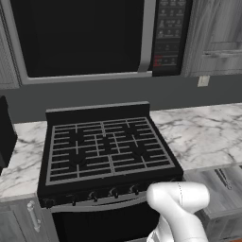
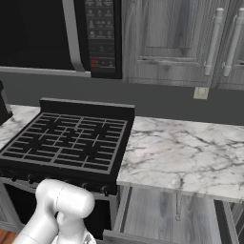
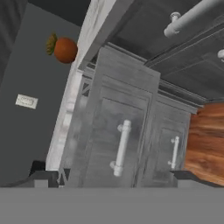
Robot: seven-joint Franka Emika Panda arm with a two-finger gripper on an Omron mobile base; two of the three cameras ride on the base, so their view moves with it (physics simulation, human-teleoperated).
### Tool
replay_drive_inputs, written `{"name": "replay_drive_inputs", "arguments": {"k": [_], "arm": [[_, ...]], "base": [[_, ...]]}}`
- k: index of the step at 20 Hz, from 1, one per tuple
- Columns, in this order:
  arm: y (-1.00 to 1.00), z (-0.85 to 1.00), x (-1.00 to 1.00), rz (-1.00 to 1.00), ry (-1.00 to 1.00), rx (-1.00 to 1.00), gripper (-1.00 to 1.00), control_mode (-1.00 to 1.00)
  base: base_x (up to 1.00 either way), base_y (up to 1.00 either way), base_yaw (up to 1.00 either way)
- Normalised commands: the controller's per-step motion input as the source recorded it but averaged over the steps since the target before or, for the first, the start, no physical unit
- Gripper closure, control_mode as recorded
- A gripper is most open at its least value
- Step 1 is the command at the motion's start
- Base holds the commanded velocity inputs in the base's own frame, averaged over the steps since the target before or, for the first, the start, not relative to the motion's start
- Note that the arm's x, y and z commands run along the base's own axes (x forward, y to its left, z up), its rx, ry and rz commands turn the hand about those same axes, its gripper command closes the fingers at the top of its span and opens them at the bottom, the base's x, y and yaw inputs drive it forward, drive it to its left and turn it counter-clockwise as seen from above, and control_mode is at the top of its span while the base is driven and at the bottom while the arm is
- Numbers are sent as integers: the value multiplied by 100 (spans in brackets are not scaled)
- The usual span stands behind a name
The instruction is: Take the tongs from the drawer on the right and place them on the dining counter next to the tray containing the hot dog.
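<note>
While drawer (image 2: 157,214) stands pulled open, tongs (image 2: 178,206) lie inside; hand (image 3: 112,177) fingers apart, holding nothing.

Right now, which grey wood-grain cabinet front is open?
The shallow grey wood-grain drawer right of the black gas stove, pulled out under the white marble worktop; the upper cabinet doors are shut.

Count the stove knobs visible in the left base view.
5, in a row along the stove's front edge: knob at far left, then. The arm covers the right end, so another may be hidden.
</note>
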Motion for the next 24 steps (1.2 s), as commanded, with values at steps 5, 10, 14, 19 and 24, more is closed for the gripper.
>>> {"name": "replay_drive_inputs", "arguments": {"k": [5,10,14,19,24], "arm": [[1,45,-2,0,8,-6,-100,-100],[5,45,0,0,3,-9,-100,-100],[17,23,2,2,0,-10,-100,-100],[18,17,11,8,0,-5,-100,-100],[19,41,1,4,7,-5,-100,-100]], "base": [[0,0,0],[0,0,0],[0,0,0],[0,0,0],[0,0,0]]}}
